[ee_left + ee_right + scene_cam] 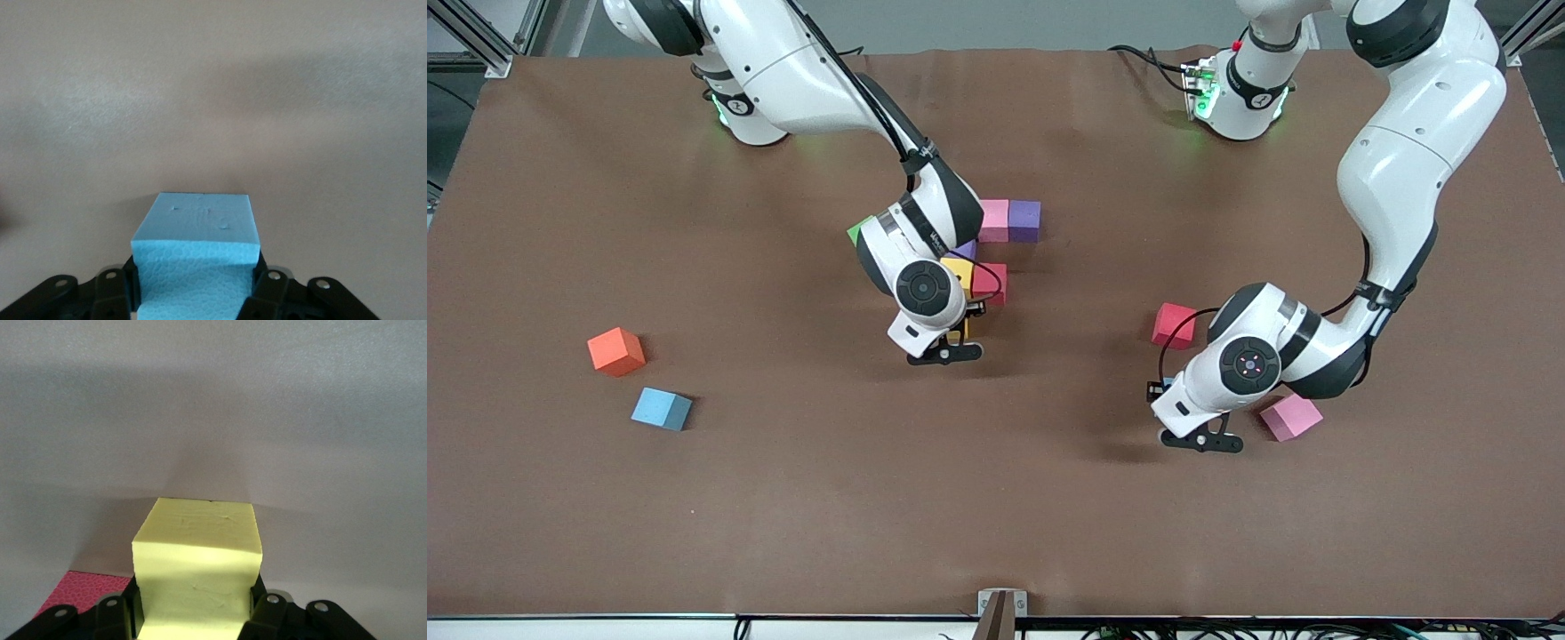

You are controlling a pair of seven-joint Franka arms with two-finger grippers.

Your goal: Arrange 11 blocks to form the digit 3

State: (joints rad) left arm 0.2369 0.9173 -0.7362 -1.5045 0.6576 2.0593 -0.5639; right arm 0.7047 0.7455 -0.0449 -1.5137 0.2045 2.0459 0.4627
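Observation:
My left gripper is shut on a light blue block; in the front view this gripper is low over the table between a red block and a pink block. My right gripper is shut on a yellow block, with a red block beside it. In the front view the right gripper is at a cluster of touching blocks: pink, purple, another purple, yellow and red. Another light blue block lies toward the right arm's end.
An orange cube sits beside the loose light blue block, a little farther from the front camera. A green cube peeks out from under the right arm's wrist. The brown table is bare along its front edge.

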